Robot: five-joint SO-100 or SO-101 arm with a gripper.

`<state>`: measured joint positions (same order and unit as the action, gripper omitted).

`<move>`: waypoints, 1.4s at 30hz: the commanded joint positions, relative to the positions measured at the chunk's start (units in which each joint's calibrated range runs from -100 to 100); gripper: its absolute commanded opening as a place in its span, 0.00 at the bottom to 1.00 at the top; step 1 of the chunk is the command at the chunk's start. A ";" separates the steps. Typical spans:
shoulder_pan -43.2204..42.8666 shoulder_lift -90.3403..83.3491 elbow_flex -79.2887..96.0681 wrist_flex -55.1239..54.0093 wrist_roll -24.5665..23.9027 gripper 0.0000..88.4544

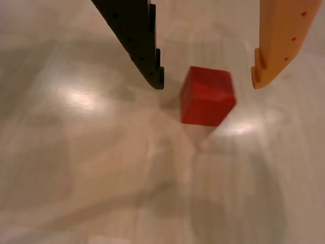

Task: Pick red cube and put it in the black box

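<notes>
Between the two fingers in your wrist view sits the red cube (208,96) — blurred, resting on the pale glossy desk (91,168), touching neither one. Your claw (208,84) stands spread wide: black finger (137,35) to the cube's left, orange finger (279,40) to its right — tips level with the cube's middle.

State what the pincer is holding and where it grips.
Nothing is held. The pincer is open, its black and orange fingers either side of the red cube without touching it.
</notes>
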<state>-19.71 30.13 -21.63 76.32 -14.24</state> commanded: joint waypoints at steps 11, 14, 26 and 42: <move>0.00 4.46 -8.15 1.07 -0.14 0.31; 0.00 5.21 -8.24 0.75 -0.14 0.31; -0.15 6.05 -9.32 0.66 0.17 0.31; -0.23 8.05 -10.05 0.66 -0.14 0.19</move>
<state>-19.79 39.41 -28.13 76.93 -14.01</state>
